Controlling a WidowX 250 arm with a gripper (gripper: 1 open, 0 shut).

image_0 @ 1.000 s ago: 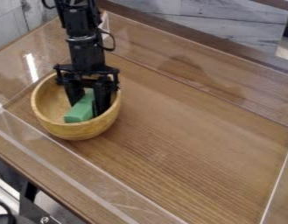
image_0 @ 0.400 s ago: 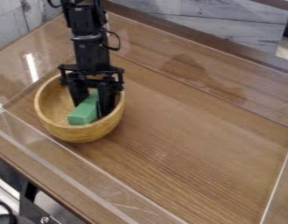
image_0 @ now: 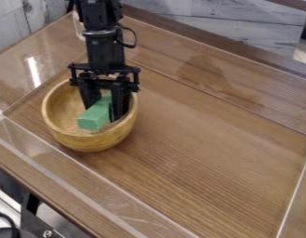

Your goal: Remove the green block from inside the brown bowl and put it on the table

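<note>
The brown bowl (image_0: pixel 63 127) sits on the table (image_0: pixel 211 139) at the left. Inside it the green block (image_0: pixel 93 116) stands tilted, one end up against the gripper. My gripper (image_0: pixel 104 108) reaches straight down into the bowl, its black fingers (image_0: pixel 122 100) on either side of the block and shut on it. The block's lower end looks level with the bowl's inside; I cannot tell whether it still touches the bottom.
Low clear plastic walls (image_0: pixel 155 216) run along the table's edges, one close in front of the bowl. A wide stretch of bare wood-grain tabletop lies to the right of the bowl. A dark object (image_0: pixel 304 56) sits beyond the far right wall.
The arm has shifted a little to the right with the green block between its fingers. The bowl has slid slightly right along with it.
</note>
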